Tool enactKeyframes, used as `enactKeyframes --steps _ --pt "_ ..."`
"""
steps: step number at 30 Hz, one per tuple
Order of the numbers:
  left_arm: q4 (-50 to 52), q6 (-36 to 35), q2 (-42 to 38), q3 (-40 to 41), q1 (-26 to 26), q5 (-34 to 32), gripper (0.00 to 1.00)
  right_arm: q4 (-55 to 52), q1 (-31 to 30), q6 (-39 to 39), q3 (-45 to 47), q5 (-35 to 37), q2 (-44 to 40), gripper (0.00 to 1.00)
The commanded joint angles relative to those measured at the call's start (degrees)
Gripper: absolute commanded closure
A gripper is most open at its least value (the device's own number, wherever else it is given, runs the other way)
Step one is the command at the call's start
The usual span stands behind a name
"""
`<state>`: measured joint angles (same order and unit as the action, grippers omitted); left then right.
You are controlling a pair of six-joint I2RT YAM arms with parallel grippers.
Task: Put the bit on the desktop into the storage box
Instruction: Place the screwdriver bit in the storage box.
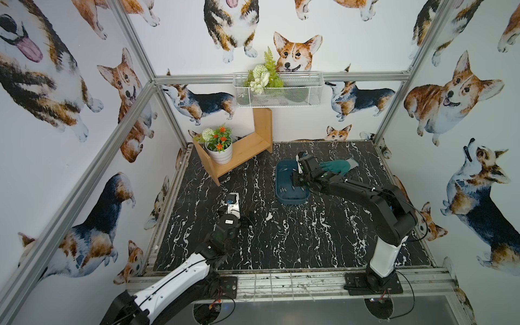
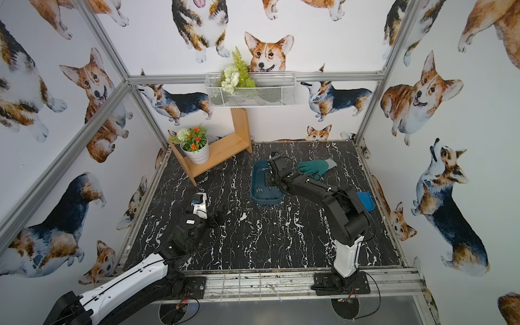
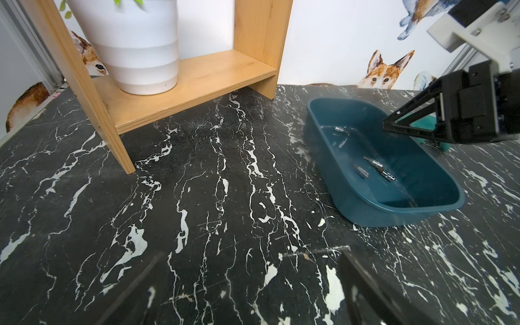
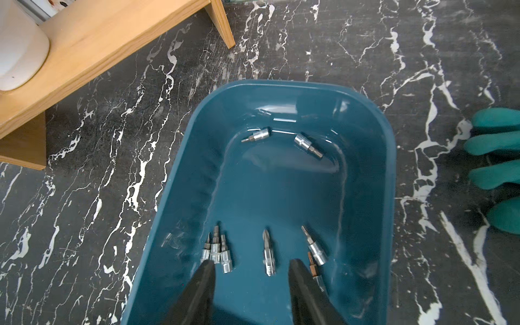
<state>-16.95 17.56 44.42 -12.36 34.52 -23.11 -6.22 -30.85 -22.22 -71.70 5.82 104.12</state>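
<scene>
The dark teal storage box (image 1: 281, 194) (image 2: 254, 194) stands on the black marble desktop (image 1: 281, 247) toward the back right. Several silver bits (image 4: 215, 250) lie on its floor, also visible from the left wrist as bits (image 3: 377, 166). My right gripper (image 4: 251, 264) (image 1: 295, 180) hangs open over the box. One bit (image 4: 268, 259) lies loose on the floor between its fingers (image 4: 206, 277), touching neither. My left gripper (image 3: 253, 254) (image 1: 247, 221) is open and empty, low over the desktop at the left. A thin grey streak (image 3: 315, 250) lies before it; I cannot tell if it is a bit.
A green glove (image 1: 337, 166) lies right beside the box. A bright blue scoop (image 2: 365, 201) sits by the right rail. A wooden shelf (image 1: 242, 152) with a white flower pot (image 1: 219, 154) stands at the back left. A white wire basket (image 1: 278, 90) hangs on the back rail.
</scene>
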Motion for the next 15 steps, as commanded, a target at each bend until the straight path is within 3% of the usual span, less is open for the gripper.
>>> enactKeyframes --steps 1,8,15 --pt "-1.3 -0.4 0.3 -0.6 -0.1 0.0 0.00 0.7 0.0 0.8 0.8 -0.9 -2.2 0.46" --pt "-0.9 0.4 1.7 -1.3 -0.4 0.2 0.00 2.8 -1.5 5.6 7.5 -8.4 -9.8 0.41" --pt "-0.8 2.9 3.2 -1.3 -5.6 5.7 0.00 0.7 -11.7 13.0 11.8 -4.7 -14.7 0.41"
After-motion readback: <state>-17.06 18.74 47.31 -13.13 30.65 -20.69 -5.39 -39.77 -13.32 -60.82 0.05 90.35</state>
